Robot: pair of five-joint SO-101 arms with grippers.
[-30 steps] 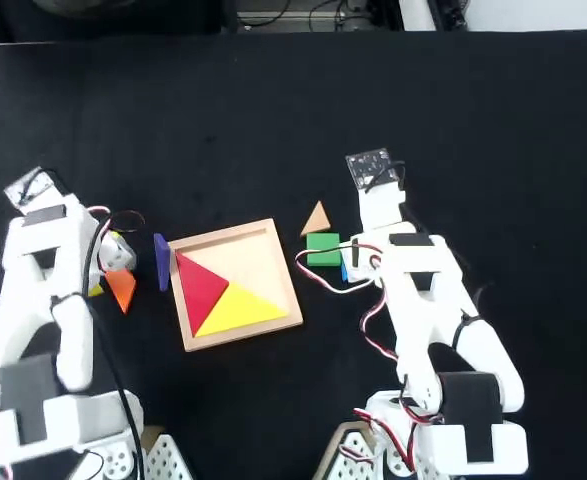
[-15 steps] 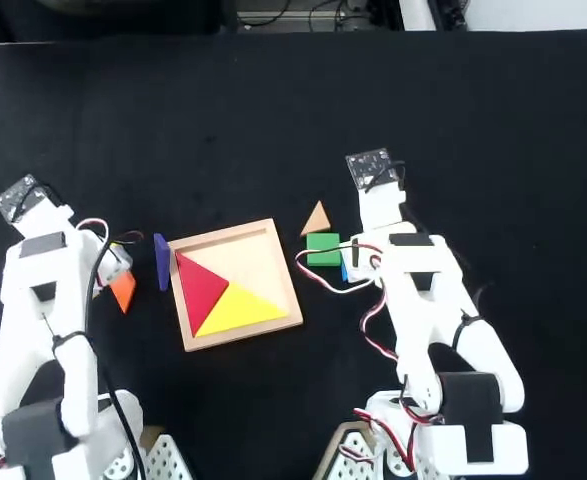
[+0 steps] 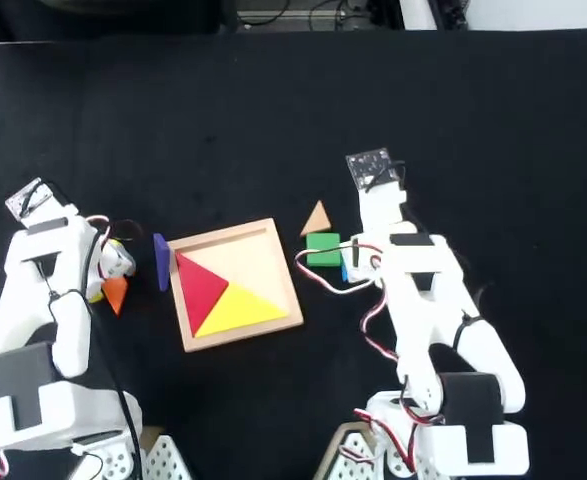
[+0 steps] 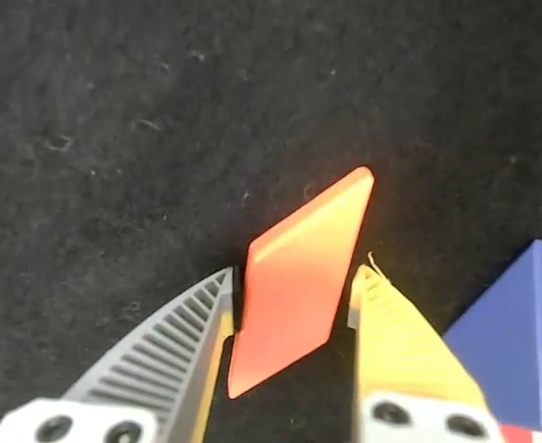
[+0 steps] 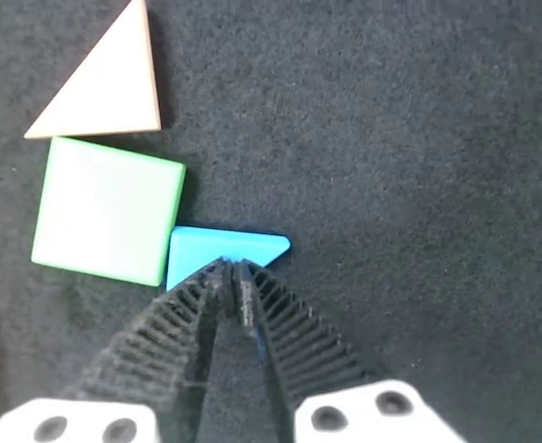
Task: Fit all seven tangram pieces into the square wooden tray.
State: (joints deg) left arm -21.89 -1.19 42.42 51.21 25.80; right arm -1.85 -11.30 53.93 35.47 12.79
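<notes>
The square wooden tray is laid flat on the black bench, between the two arms. Two pieces are already set inside the tray. The red triangle is placed against the tray's left wall. The yellow triangle is placed against the tray's near wall, and the two are pushed together along one short side. The rest of the tray floor is left bare.

A dark blue piece is seen just outside the tray's left wall, close beside it. Farther out on that same side of the tray, the orange piece is between the fingers of the left gripper. The gripper is not yet closed onto the piece, with one finger beside each long edge. The orange piece is tilted. It is not lifted off the bench.

Three pieces are found just outside the tray's right wall, near its far corner. The tan triangle is the farthest from the tray's near wall. The green square is laid right next to it. The light blue triangle is set against the side of the green square that is turned away from the tray. The right gripper is held over the light blue triangle. Its fingers are pressed fully together and nothing is held between them.
</notes>
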